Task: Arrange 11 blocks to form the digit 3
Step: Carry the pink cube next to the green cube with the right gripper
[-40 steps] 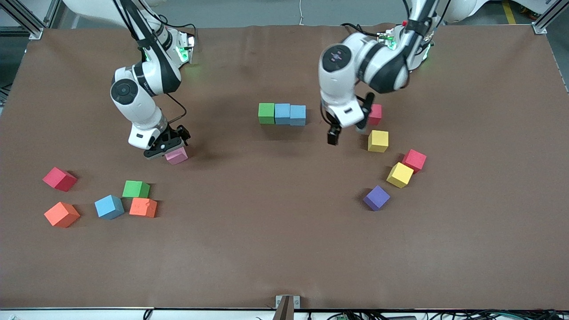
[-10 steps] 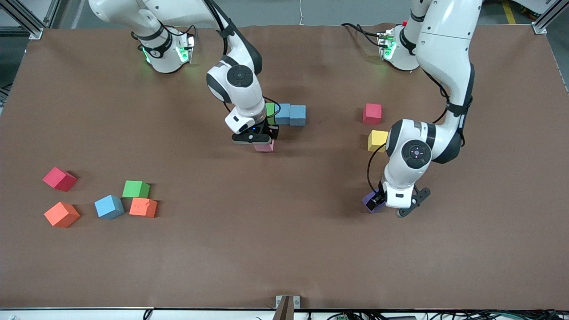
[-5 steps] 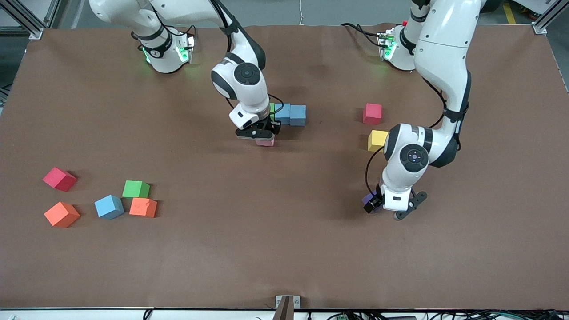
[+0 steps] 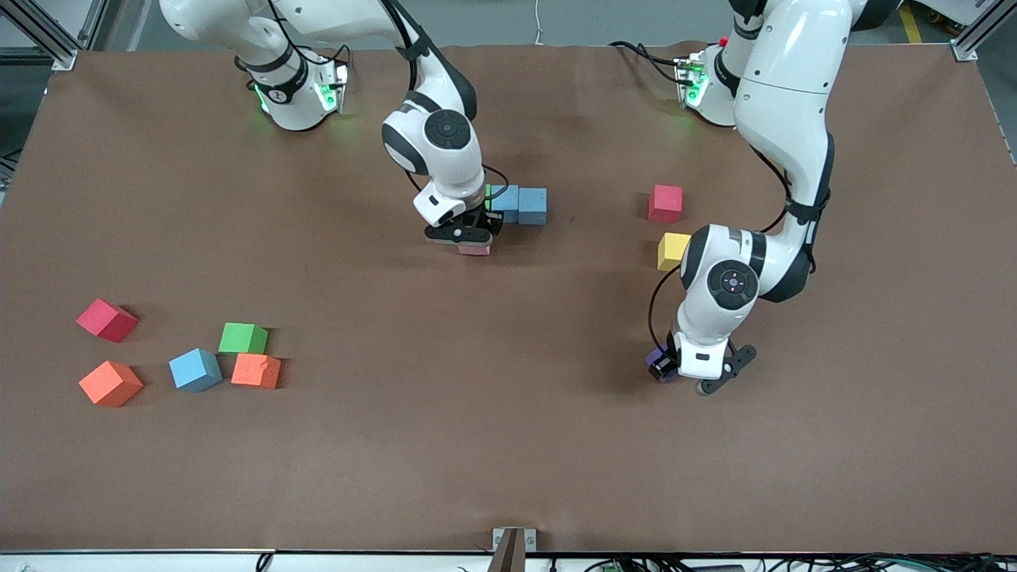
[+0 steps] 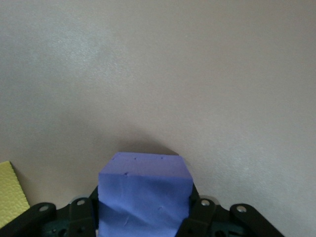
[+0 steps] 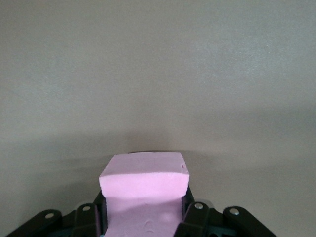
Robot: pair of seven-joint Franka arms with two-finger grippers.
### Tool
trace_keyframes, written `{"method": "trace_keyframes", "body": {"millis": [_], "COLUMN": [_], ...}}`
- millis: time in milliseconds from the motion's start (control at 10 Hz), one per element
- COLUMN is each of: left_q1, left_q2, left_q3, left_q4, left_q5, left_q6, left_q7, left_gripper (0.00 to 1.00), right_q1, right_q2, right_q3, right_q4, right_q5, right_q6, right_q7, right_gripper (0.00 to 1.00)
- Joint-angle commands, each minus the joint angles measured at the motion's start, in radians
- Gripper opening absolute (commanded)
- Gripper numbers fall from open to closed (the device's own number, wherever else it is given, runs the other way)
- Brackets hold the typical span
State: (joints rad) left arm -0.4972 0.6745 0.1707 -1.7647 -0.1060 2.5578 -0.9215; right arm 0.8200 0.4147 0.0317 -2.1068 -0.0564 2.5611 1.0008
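My right gripper [image 4: 469, 236] is shut on a pink block [image 4: 475, 249] [image 6: 144, 195], low over the table beside the green end of a short row: a green block [image 4: 486, 191], mostly hidden by the wrist, and two blue blocks [image 4: 505, 199] [image 4: 532, 205]. My left gripper [image 4: 677, 368] is shut on a purple block [image 4: 658, 367] [image 5: 144, 195] that rests on the table toward the left arm's end. Its fingers [image 5: 198, 213] press the block's two sides. A red block [image 4: 666, 203] and a yellow block [image 4: 674, 250] lie between the row and the left arm.
Toward the right arm's end lie loose blocks: red [image 4: 106, 319], orange [image 4: 110, 383], blue [image 4: 195, 369], green [image 4: 243, 338] and a second orange [image 4: 256, 370]. A yellow block's corner [image 5: 10, 193] shows in the left wrist view. The brown table [image 4: 477, 445] is bare near the front camera.
The left gripper's jaws closed on the purple block. The right gripper carried the pink block closer to the green end of the row.
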Motion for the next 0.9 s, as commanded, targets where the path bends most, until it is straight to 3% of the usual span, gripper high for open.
{"method": "trace_keyframes", "body": {"millis": [0, 300, 399, 599, 799], "left_q1": [-0.009, -0.026, -0.029, -0.027, -0.026], "left_q2": [-0.033, -0.058, -0.059, -0.059, -0.068], "left_q3": [-0.007, -0.007, -0.007, -0.007, -0.005], "left_q4": [0.014, 0.040, 0.075, 0.137, 0.186], "left_q5": [-0.024, -0.021, -0.021, -0.021, -0.021], "left_q6": [-0.008, -0.081, -0.161, -0.244, -0.258], "left_q7": [-0.023, -0.166, -0.206, -0.281, -0.350], "left_gripper": [0.16, 0.16, 0.16, 0.16, 0.16], "right_q1": [0.013, 0.015, 0.015, 0.016, 0.028], "right_q2": [-0.008, -0.008, -0.007, -0.002, 0.007], "right_q3": [-0.009, -0.009, -0.009, -0.009, -0.009], "right_q4": [-0.013, -0.013, -0.013, -0.013, -0.012], "right_q5": [-0.006, -0.008, -0.010, -0.010, -0.013], "right_q6": [-0.004, -0.004, -0.002, -0.002, -0.001], "right_q7": [0.021, 0.022, 0.021, 0.021, 0.021], "right_gripper": [0.02, 0.07, 0.15, 0.52, 0.64]}}
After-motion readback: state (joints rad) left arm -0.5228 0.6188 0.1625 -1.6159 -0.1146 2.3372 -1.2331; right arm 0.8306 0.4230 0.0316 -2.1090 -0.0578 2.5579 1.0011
